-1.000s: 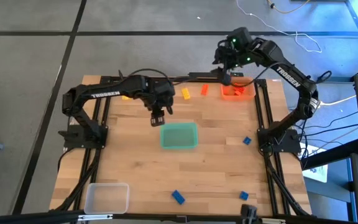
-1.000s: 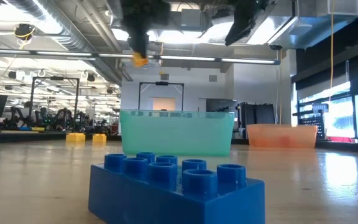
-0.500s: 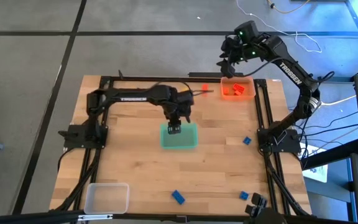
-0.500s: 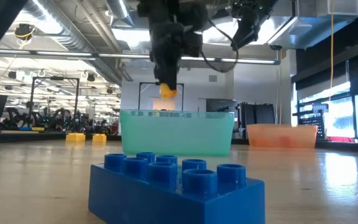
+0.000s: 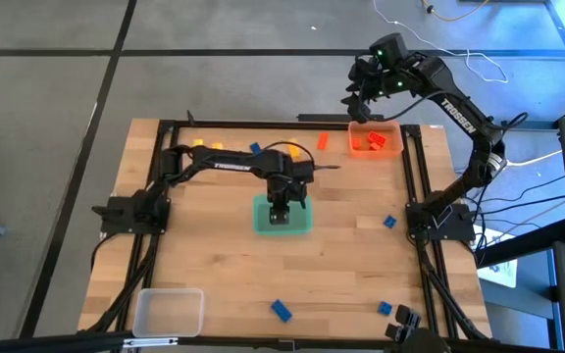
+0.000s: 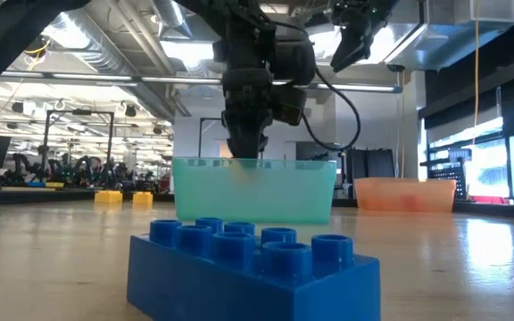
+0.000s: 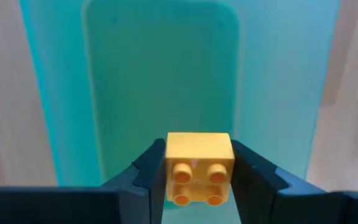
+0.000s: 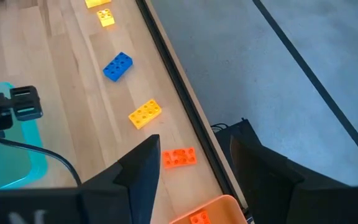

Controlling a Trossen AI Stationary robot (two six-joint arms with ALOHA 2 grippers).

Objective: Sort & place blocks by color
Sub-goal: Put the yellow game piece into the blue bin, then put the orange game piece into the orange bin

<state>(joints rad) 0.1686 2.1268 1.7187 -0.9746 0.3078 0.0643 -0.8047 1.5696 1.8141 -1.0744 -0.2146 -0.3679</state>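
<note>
My left gripper (image 5: 281,210) is shut on a small yellow block (image 7: 199,167) and reaches down into the green tray (image 5: 300,224) at the table's middle; in the low view its fingers (image 6: 244,153) dip behind the tray's rim. My right gripper (image 5: 361,102) hangs open and empty, high beside the orange tray (image 5: 385,130) at the far right, which holds orange blocks. Yellow blocks (image 5: 205,147), a blue block (image 5: 255,149) and an orange block (image 5: 323,142) lie flat along the far edge. My left gripper pinches the yellow block by two opposite side faces (image 7: 166,163) between its two fingers. The fingers come from above, slanting steeply down. The block's studded top faces the wrist camera. It sits inside the tray's walls; whether it touches the tray floor I cannot tell.
Blue blocks lie at the right (image 5: 389,222) and near the front edge (image 5: 282,311), (image 5: 385,308); one of them (image 6: 252,267) fills the low view's foreground. A clear tray (image 5: 169,312) stands at the near left corner. Black frame rails run along the table's sides.
My left gripper has carried the yellow block a little way across and down, tipped more steeply down and sunk into the green tray, staying shut on it. My right gripper swung a little off the orange tray early on, then kept still.
</note>
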